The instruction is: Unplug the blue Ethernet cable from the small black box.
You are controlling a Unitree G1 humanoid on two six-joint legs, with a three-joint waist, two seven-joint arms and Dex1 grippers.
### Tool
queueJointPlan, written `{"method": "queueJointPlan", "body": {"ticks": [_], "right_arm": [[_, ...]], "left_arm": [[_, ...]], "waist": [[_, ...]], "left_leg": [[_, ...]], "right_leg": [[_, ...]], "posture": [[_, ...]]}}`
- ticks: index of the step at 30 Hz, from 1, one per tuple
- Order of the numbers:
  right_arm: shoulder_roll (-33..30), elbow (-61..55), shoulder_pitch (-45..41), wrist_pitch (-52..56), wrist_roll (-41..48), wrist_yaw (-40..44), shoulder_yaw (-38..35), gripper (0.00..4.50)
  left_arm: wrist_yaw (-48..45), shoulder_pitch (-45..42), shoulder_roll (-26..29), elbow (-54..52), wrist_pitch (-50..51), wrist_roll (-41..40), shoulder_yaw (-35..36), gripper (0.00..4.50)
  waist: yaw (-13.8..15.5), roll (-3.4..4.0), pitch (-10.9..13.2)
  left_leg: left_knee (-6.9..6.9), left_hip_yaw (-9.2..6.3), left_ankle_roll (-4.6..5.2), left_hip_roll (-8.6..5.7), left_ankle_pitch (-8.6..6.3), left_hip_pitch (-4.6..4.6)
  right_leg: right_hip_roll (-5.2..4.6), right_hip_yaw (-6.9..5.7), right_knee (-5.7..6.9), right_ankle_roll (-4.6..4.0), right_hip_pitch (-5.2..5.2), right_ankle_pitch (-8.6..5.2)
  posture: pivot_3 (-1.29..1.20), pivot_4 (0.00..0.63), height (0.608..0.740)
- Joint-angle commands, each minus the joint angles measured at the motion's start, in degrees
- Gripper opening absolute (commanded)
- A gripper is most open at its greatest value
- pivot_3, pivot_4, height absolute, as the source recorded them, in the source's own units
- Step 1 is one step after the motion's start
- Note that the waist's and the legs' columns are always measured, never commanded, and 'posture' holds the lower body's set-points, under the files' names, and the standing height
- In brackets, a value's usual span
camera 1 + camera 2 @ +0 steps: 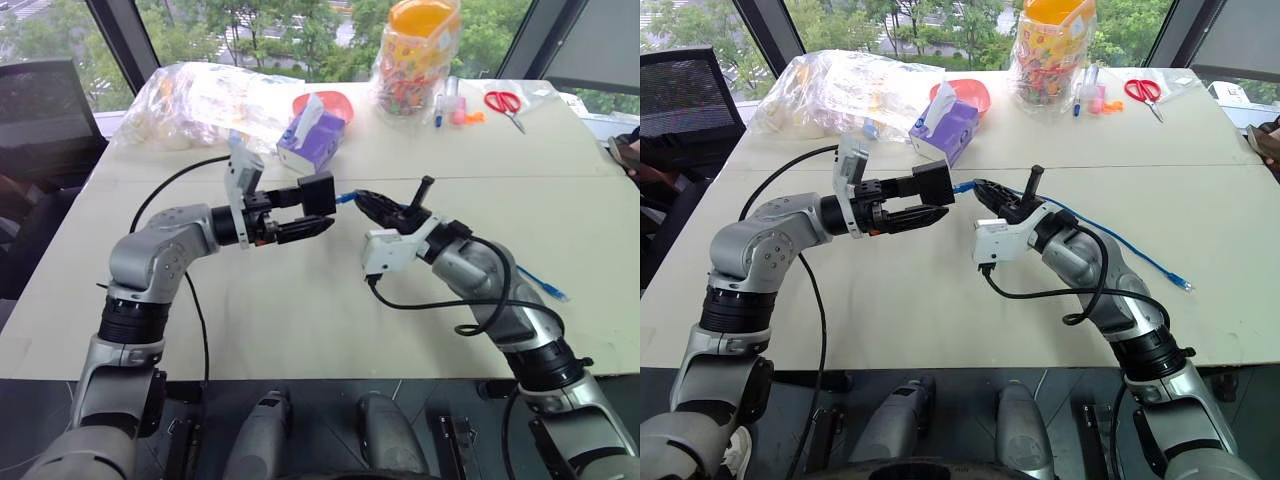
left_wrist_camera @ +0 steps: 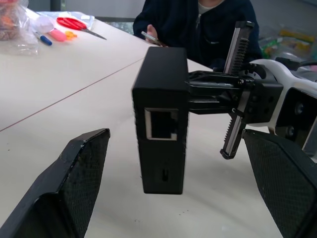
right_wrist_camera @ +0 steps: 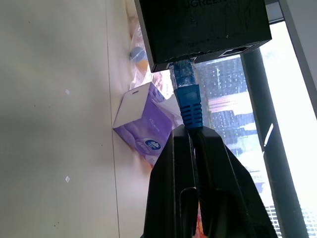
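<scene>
One blue Ethernet cable (image 1: 1120,240) is in play, its clear plug (image 3: 184,74) seated in the one small black box (image 1: 318,192), which hangs in the air above the table (image 1: 300,320). The cord looks limp and light and the plug's latch probably brittle, so the stiff blue boot (image 3: 190,104) is the place to pull. The box looks light and smooth, best braced by its flat sides. Of the two grippers, the right gripper (image 1: 368,203) is clamped on the cable just behind the boot. The left gripper (image 1: 318,212) stands wide, fingers (image 2: 81,173) either side of the box without touching. Beyond sit one purple tissue box (image 1: 310,140) and one pair of scissors (image 1: 503,103).
</scene>
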Motion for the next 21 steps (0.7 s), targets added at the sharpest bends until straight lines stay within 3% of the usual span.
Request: {"method": "queueJointPlan", "body": {"ticks": [1, 7, 17, 20, 21], "right_arm": [[0.49, -2.98, -0.16, -0.41, 0.83, -0.06, -0.43, 0.0], [-0.08, -3.05, 0.7, -0.8, 0.53, 0.36, -0.41, 0.0], [-0.25, -3.39, -0.08, -1.09, 1.38, 1.66, -0.54, 0.0], [-0.7, -2.92, -0.55, -2.47, 3.74, 2.75, -0.81, 0.92], [-0.83, -2.71, -0.68, -2.5, 3.83, 2.98, -0.88, 1.43]], "left_arm": [[-0.3, -1.06, -0.46, -1.11, -0.89, -1.37, 1.89, 2.9], [-0.85, -0.98, -0.74, -1.05, -0.83, -1.44, 2.19, 0.51], [-1.66, -0.6, 0.01, -0.38, -1.51, 0.26, 1.58, 0.5], [-3.22, -0.14, 0.41, -0.56, -2.67, 0.57, 1.37, 0.5], [-3.47, -0.06, 0.22, -0.41, -3.52, 0.72, 1.44, 0.5]], "waist": [[0.06, 0.0, 0.0], [0.07, -0.01, 0.01], [0.06, -0.01, 0.01], [0.04, -0.02, 0.01], [0.04, -0.02, 0.01]], "left_leg": [[0.0, 0.0, 0.0, 0.0, 0.0, 0.0], [0.0, 0.0, 0.0, 0.0, 0.0, 0.0], [0.0, 0.0, 0.0, 0.0, 0.0, 0.0], [0.0, 0.0, 0.0, 0.0, 0.0, 0.0], [0.0, 0.0, 0.0, 0.0, 0.0, 0.0]], "right_leg": [[0.0, 0.0, 0.0, 0.0, 0.0, 0.0], [0.0, 0.0, 0.0, 0.0, 0.0, 0.0], [0.0, 0.0, 0.0, 0.0, 0.0, 0.0], [0.0, 0.0, 0.0, 0.0, 0.0, 0.0], [0.0, 0.0, -0.01, 0.0, 0.0, 0.0]], "posture": [[0.0, 0.15, 0.728], [0.0, 0.15, 0.728], [0.0, 0.15, 0.728], [0.0, 0.15, 0.728], [0.0, 0.15, 0.728]]}}
